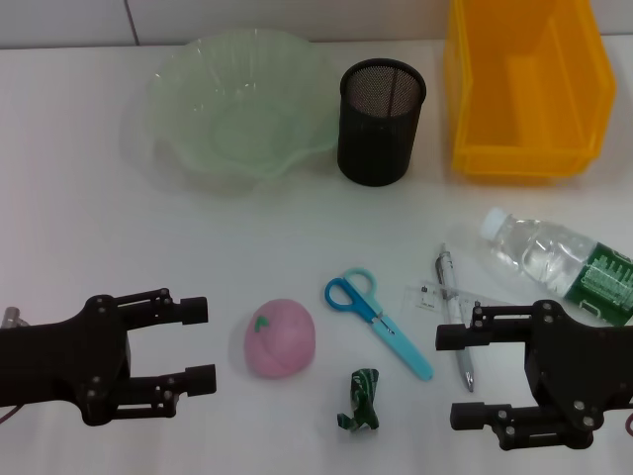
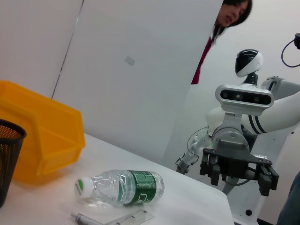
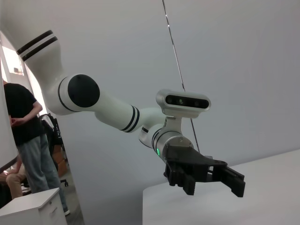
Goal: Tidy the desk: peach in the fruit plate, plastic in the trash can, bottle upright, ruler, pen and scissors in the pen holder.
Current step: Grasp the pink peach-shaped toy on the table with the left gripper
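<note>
In the head view a pink peach (image 1: 280,338) lies at the front centre of the white table. Blue scissors (image 1: 376,322), a pen (image 1: 455,319) and a clear ruler (image 1: 447,297) lie to its right. A crumpled green plastic scrap (image 1: 358,400) lies in front of the scissors. A water bottle (image 1: 559,259) lies on its side at the right; it also shows in the left wrist view (image 2: 121,187). My left gripper (image 1: 201,344) is open and empty, left of the peach. My right gripper (image 1: 453,377) is open and empty, just right of the pen's tip.
A pale green fruit plate (image 1: 178,129) stands at the back left. A black mesh pen holder (image 1: 381,121) stands at the back centre and a yellow bin (image 1: 524,148) at the back right. A person stands behind the wall panel (image 2: 232,14).
</note>
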Robot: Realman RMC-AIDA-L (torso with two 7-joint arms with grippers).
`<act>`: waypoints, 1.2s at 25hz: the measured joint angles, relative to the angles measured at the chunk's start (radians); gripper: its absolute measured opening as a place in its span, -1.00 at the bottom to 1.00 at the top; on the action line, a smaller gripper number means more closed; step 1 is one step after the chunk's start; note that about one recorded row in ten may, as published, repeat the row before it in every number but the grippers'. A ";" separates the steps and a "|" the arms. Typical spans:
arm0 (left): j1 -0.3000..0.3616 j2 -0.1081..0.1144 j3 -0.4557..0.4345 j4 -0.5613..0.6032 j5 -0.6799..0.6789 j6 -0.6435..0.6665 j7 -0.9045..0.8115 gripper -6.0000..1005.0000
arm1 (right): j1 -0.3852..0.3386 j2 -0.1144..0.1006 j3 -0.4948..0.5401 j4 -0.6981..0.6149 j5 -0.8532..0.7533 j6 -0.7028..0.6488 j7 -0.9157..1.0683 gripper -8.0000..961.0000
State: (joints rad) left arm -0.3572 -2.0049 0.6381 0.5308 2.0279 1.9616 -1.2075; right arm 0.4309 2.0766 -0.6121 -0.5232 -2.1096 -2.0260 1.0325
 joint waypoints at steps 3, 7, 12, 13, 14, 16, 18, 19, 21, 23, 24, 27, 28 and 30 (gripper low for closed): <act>0.000 0.000 -0.004 0.004 0.000 0.000 -0.007 0.50 | -0.005 -0.003 0.005 -0.005 -0.002 0.001 0.000 0.38; -0.005 -0.004 -0.001 0.040 0.000 0.001 -0.043 0.49 | -0.026 -0.021 0.009 -0.010 -0.003 0.002 0.003 0.38; -0.026 -0.024 0.007 0.104 0.010 -0.007 -0.095 0.46 | -0.068 -0.040 0.012 -0.014 0.000 0.011 0.004 0.38; -0.026 -0.024 0.007 0.104 0.010 -0.007 -0.095 0.46 | -0.075 -0.044 0.013 -0.014 0.001 0.015 0.004 0.38; -0.072 -0.062 0.060 0.209 0.055 -0.050 -0.184 0.45 | -0.079 -0.046 0.013 -0.014 0.001 0.020 0.005 0.38; -0.093 -0.067 0.105 0.231 0.062 -0.075 -0.219 0.44 | -0.087 -0.049 0.014 -0.014 0.001 0.028 0.006 0.38; -0.093 -0.067 0.105 0.231 0.062 -0.075 -0.219 0.43 | -0.097 -0.055 0.014 -0.014 0.001 0.038 0.007 0.38; -0.170 -0.069 0.292 0.261 0.066 -0.182 -0.329 0.43 | -0.103 -0.058 0.014 -0.014 0.001 0.043 0.007 0.38; -0.200 -0.070 0.384 0.288 0.069 -0.241 -0.371 0.42 | -0.110 -0.059 0.018 -0.014 0.001 0.052 0.007 0.38; -0.219 -0.070 0.485 0.333 0.073 -0.319 -0.417 0.41 | -0.114 -0.061 0.023 -0.013 -0.001 0.056 0.008 0.38; -0.222 -0.071 0.519 0.352 0.073 -0.343 -0.431 0.41 | -0.116 -0.061 0.025 -0.012 -0.002 0.057 0.008 0.38; -0.220 -0.070 0.587 0.392 0.075 -0.403 -0.451 0.39 | -0.122 -0.063 0.026 -0.011 -0.003 0.064 0.008 0.38; -0.215 -0.070 0.614 0.403 0.076 -0.441 -0.453 0.39 | -0.123 -0.063 0.026 -0.011 -0.003 0.065 0.008 0.38; -0.210 -0.069 0.642 0.400 0.079 -0.473 -0.452 0.38 | -0.124 -0.063 0.026 -0.011 -0.002 0.068 0.010 0.38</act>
State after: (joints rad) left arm -0.5667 -2.0738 1.2805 0.9308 2.1074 1.4886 -1.6599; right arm 0.3064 2.0137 -0.5857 -0.5342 -2.1117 -1.9585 1.0427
